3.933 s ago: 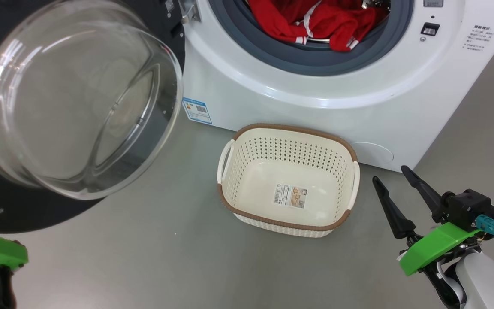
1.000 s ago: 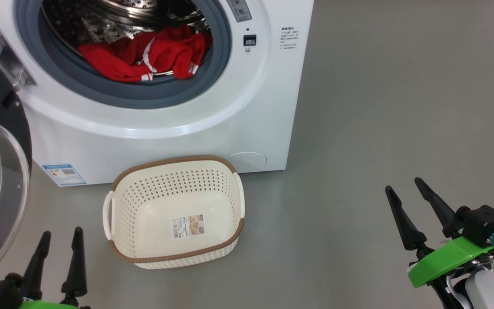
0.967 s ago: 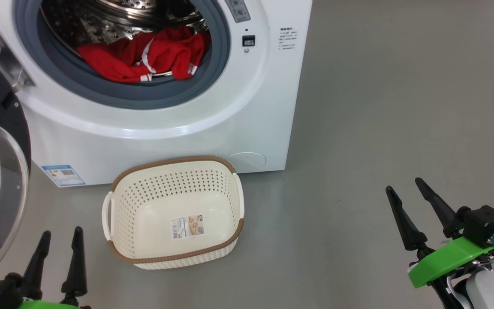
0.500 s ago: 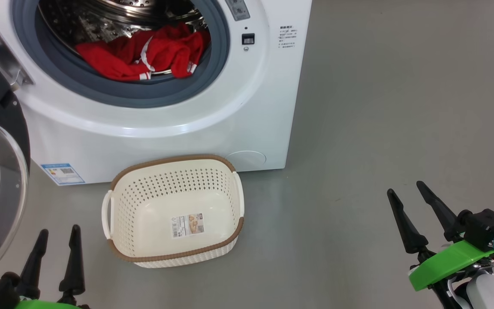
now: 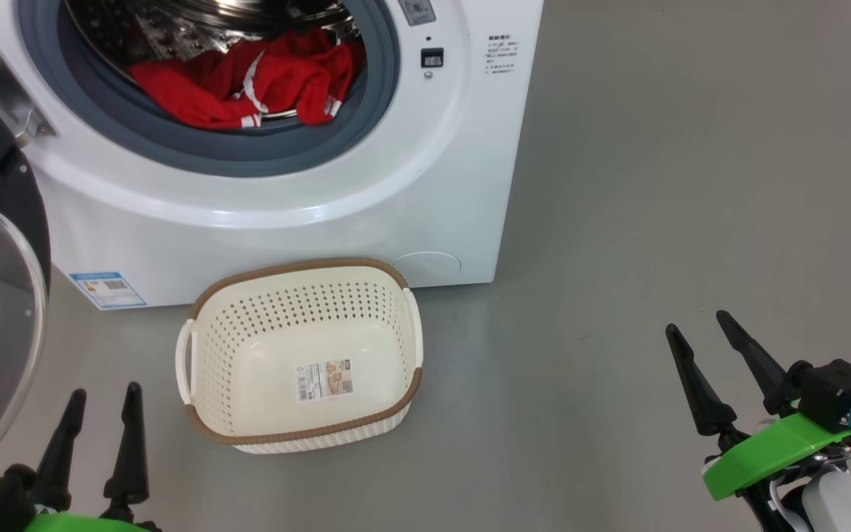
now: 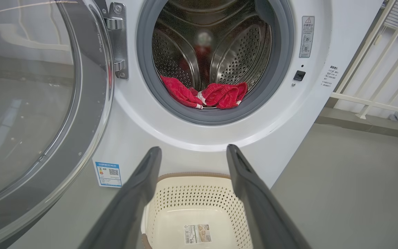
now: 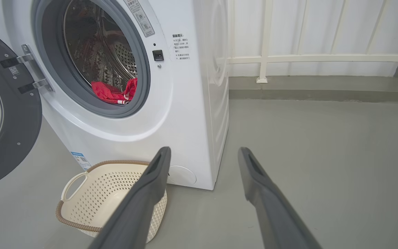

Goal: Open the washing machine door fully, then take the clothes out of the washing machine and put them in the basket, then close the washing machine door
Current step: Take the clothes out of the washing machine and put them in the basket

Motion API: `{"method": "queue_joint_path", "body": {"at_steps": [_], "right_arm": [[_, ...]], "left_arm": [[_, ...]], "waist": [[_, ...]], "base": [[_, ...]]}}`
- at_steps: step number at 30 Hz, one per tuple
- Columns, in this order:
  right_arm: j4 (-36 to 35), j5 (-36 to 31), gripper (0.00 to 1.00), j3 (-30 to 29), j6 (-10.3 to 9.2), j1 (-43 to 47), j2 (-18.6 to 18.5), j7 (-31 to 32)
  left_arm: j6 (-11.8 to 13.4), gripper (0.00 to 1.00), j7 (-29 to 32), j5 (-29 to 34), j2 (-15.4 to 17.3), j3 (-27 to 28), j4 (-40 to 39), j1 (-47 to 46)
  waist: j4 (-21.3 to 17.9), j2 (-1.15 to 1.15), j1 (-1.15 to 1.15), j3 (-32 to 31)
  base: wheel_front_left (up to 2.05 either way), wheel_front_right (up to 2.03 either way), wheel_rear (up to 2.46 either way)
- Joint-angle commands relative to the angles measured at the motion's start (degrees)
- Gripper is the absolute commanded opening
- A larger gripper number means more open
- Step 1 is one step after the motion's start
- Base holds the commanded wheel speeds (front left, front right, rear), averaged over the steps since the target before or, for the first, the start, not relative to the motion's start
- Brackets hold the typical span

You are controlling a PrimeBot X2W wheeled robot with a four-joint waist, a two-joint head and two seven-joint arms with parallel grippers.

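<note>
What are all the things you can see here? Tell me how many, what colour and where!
washing machine: one, white, on the floor at the back
door: one, black rim with clear glass, swung open beside the machine
drum: one, shiny steel, inside the machine
clothes: one heap, red with white trim, at the drum's front edge
sticker: one, blue and white, low on the machine's front
basket: one, cream with a brown rim, on the floor before the machine
paper label: one, pale, inside the basket
floor: grey, all around
railing: one, cream, behind the machine
left tool: one, black fingers, open, low beside the basket
right tool: one, black fingers, open, over bare floor
</note>
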Motion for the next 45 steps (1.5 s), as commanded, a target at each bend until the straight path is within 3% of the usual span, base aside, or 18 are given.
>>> {"method": "queue_joint_path", "body": {"at_steps": [1, 18, 32, 40, 45], "right_arm": [[-1.47, -0.86, 1.0, 0.81, 0.09, -0.45, -0.54, -0.68], [-1.52, -1.18, 1.0, 1.2, 0.09, -1.4, 0.05, -0.68], [-1.5, -1.33, 1.0, 1.59, 0.09, -2.03, 0.6, -0.68], [-1.59, -1.65, 1.0, 2.41, 0.09, -2.97, 1.92, -0.68], [-1.71, -1.86, 1.0, 3.55, 0.09, -4.88, 3.11, -0.68]], "left_arm": [[-0.17, 1.0, -0.46, -0.17, 1.79, 1.82, -1.5, -1.88], [-0.18, 1.0, -0.46, -0.21, 2.28, 1.62, -1.27, -3.84], [-0.18, 1.0, -0.46, -0.43, 1.5, -1.23, 0.89, -5.38], [-0.18, 1.0, -0.46, -0.95, 1.08, -6.91, 6.29, -14.17], [-0.18, 1.0, -0.36, -2.66, 2.41, -12.29, 14.33, -25.6]], "waist": [[0.02, 0.0, 0.0, 0.12], [0.12, 0.0, 0.0, 1.39], [0.01, 0.0, 0.0, 2.38], [-0.43, 0.0, 0.0, 4.61], [-1.9, 0.0, 0.0, 7.52]], "base": [[0.48, -0.83, 0.35], [1.06, -1.38, 0.33], [0.19, -0.19, 0.0], [0.0, 0.0, 0.0], [0.0, 0.0, 0.0]]}}
